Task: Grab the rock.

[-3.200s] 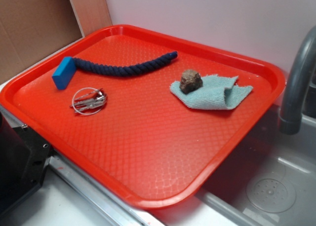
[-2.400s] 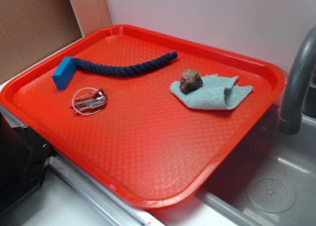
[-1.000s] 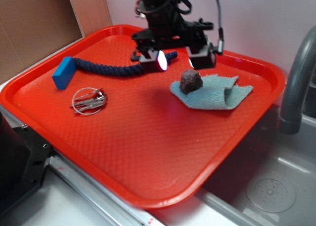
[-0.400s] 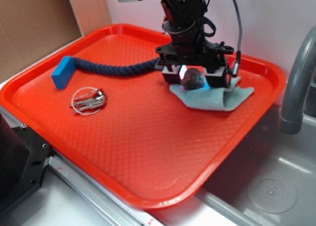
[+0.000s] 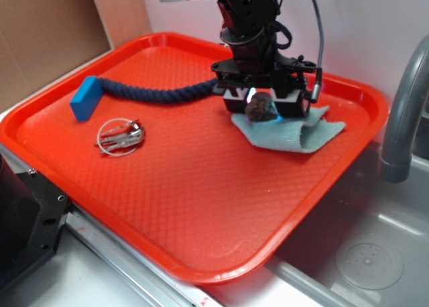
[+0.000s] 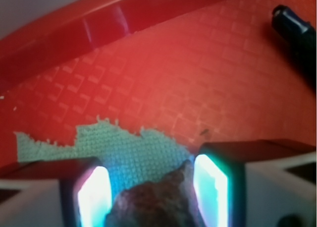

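my tool (image 5: 263, 106) is down low over the far right part of the red tray (image 5: 201, 206), its two pads apart and standing one on each side of the rock (image 5: 261, 107). the rock sits on the near-left end of the pale green cloth (image 5: 295, 134), so it lies straight between my pads rather than off to either side. in the wrist view the rock (image 6: 156, 202) fills the bottom of the gap, touching the lit pad on the right (image 6: 210, 190) and the lit pad on the left (image 6: 94, 197), so i judge it about centred. i cannot tell its long axis. the closing line runs across the lump, so squeezing meets it, though the cloth may bunch up.
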You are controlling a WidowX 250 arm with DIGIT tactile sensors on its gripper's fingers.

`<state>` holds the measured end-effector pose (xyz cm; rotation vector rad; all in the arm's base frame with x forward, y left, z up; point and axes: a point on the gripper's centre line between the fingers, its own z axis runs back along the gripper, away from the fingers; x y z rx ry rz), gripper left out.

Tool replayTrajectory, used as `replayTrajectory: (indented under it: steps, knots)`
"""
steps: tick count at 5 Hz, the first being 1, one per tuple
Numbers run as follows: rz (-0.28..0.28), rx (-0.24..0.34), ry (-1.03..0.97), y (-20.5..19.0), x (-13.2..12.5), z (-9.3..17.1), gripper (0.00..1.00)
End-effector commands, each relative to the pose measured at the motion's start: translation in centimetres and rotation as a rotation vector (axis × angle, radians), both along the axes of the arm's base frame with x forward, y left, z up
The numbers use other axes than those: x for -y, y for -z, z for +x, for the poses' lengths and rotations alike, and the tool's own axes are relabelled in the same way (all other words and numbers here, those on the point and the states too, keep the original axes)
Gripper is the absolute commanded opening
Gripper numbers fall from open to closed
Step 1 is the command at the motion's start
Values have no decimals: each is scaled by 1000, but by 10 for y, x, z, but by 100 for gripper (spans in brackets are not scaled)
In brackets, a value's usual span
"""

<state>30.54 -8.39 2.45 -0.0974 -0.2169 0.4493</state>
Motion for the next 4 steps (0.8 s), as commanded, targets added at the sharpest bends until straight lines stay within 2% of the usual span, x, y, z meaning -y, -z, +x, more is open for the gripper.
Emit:
replayTrajectory:
  steps: [1,2,3,4]
  knots:
    - [-34,-49,-67,-71,-29,0,0]
    - [-26,-147,4,-99,-45,-12,0]
    - [-3,-245,140,-121,-52,-35,0]
    - [21,-208,214,-133,-56,-59,0]
